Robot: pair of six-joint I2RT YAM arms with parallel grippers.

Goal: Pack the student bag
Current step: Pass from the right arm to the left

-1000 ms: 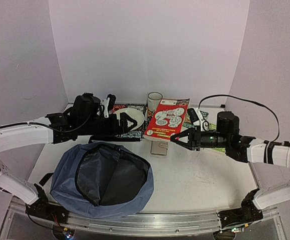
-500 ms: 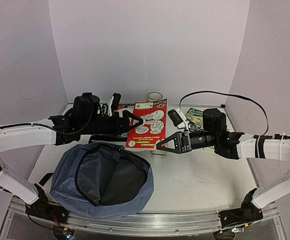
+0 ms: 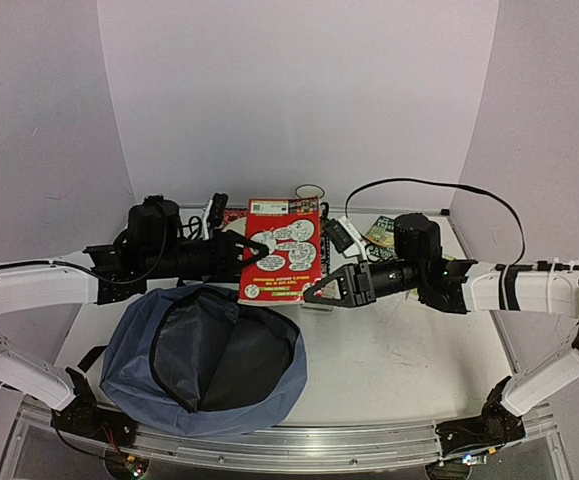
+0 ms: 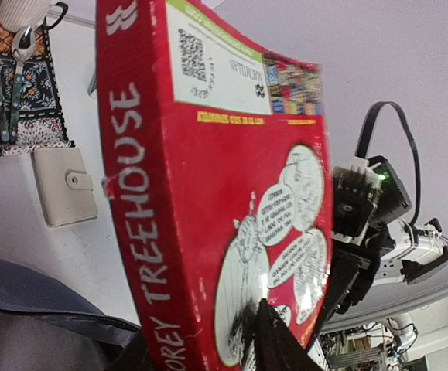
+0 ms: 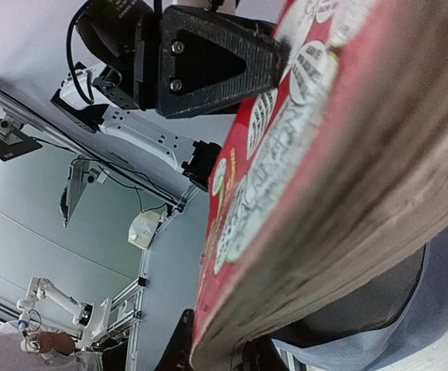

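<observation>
Red is what catches the eye: a red book [image 3: 281, 250] with cartoon speech bubbles on its cover is held up in the air between the two arms, above the counter [image 3: 409, 350] and just behind the student bag [image 3: 204, 360]. The right end effector [image 3: 312, 294] is clamped narrowly on the book's lower right corner, and its own camera shows the page edge running straight into its grip. The left end effector [image 3: 255, 251] straddles the book's left edge, with one finger [image 4: 274, 340] lying against the cover. Whether it is pinching firmly or only bracketing the book I cannot tell. The bag lies flat at the near left of the counter, in front of the left arm, with its mouth unzipped and gaping. The dark lining shows and I can make out nothing inside it. So the packing looks barely begun to me: the bag is open and ready, and one item is lifted but not yet in. Other things are unpacked at the back, including a pale snap wallet [image 4: 65, 193] on the counter under the book and a white cup [image 3: 309, 192] beyond. I'd judge the book has to tip down into the opening, the rest must follow, and the zipper comes last.
</observation>
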